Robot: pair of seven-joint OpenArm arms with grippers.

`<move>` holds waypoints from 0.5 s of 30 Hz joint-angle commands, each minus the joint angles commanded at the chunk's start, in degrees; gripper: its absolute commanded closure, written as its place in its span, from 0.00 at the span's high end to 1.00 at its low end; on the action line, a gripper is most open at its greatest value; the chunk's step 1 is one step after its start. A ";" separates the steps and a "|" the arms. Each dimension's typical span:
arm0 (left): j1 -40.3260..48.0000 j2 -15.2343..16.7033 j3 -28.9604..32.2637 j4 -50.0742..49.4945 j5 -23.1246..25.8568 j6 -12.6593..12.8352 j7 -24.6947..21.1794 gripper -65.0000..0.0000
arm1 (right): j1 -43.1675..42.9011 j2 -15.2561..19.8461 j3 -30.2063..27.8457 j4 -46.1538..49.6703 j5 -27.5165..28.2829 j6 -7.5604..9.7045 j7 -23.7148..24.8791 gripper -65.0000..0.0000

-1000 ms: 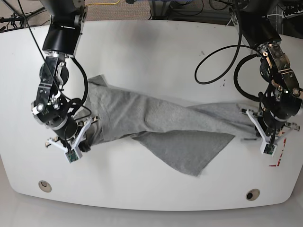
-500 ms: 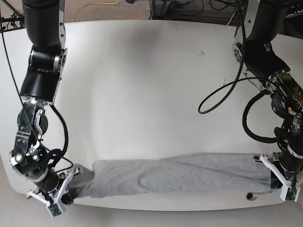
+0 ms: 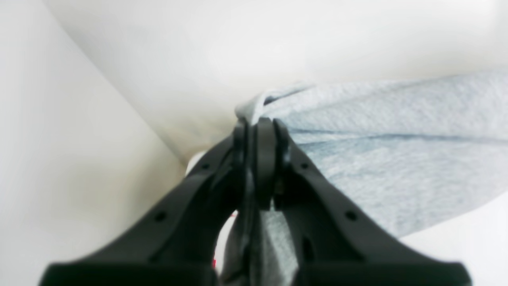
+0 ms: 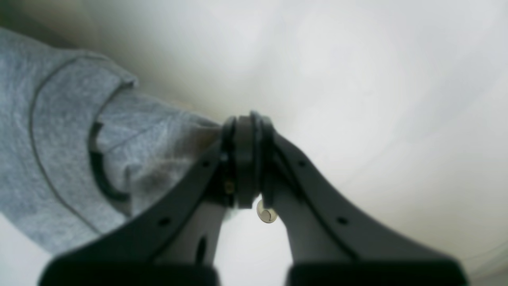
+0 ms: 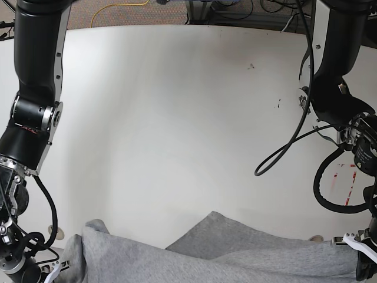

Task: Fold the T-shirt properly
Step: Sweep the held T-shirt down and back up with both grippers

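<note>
One T-shirt, grey, stretched between the two sets of fingers. Two grippers: the left gripper and the right gripper, each with two black fingers pinched on cloth. One white desk. Two black arms.

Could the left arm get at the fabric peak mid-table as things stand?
Probably not: the left end effector is shut on the T-shirt at its edge, holding it taut against the right end effector, so it would have to let go first.

No readable text, label, brand or number is shown; only unreadable red marks are seen near the table's right edge.
</note>
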 joint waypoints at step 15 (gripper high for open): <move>20.84 -0.35 0.00 0.00 -0.18 -0.18 -4.57 0.02 | -26.81 -3.87 11.16 10.29 0.00 0.00 0.00 0.00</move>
